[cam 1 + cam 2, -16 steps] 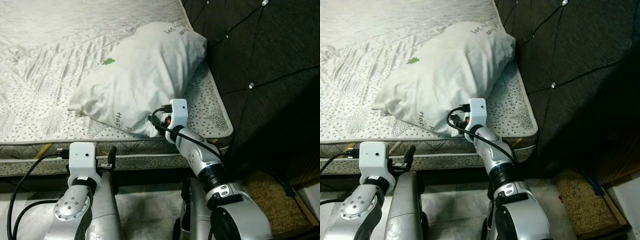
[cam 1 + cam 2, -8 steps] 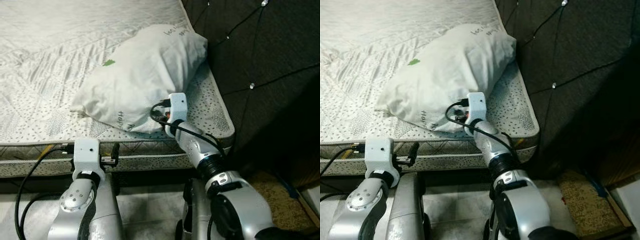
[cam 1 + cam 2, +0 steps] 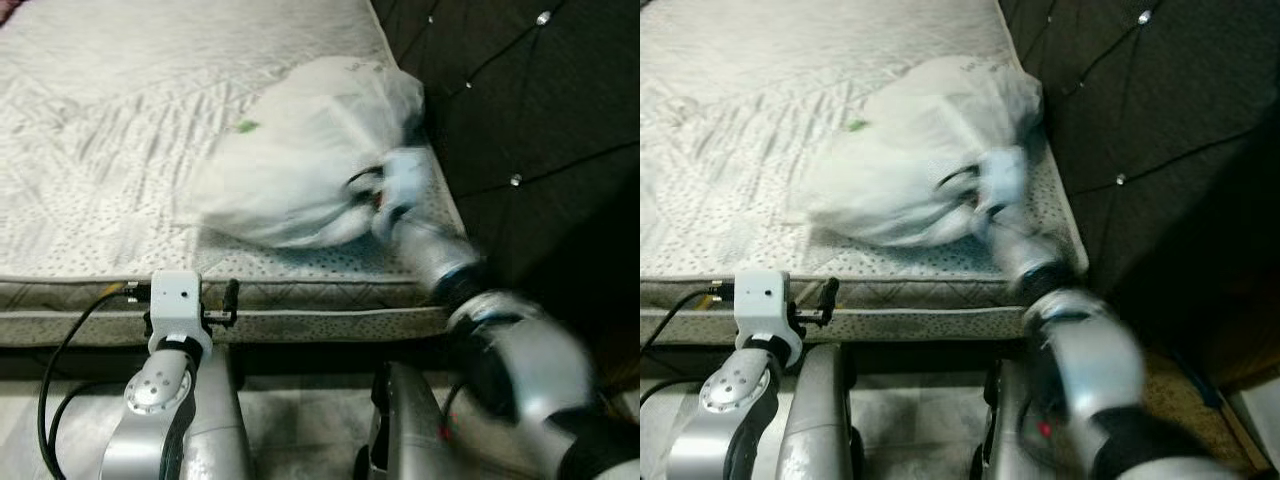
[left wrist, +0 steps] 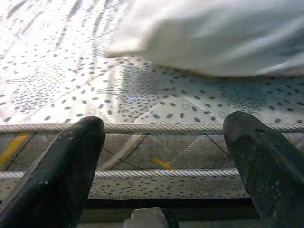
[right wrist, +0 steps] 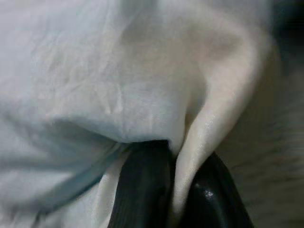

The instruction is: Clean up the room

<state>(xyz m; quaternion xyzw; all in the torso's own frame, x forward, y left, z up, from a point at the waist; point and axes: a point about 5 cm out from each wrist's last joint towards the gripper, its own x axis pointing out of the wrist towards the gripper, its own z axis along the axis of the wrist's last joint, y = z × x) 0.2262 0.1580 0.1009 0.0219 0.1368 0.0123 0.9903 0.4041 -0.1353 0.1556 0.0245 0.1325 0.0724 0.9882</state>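
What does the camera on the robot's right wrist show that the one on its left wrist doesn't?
The right wrist view looks close up at the right gripper, its two black fingers pinching a fold of the white pillow between them. The left wrist view has the left gripper spread open and holding nothing, aimed at the mattress edge with its corded seam. Both views share the pillow lying on the mattress.

A home bedroom: a bare patterned mattress (image 3: 120,190), a white pillow (image 3: 300,150), and a dark tufted headboard (image 3: 530,110).
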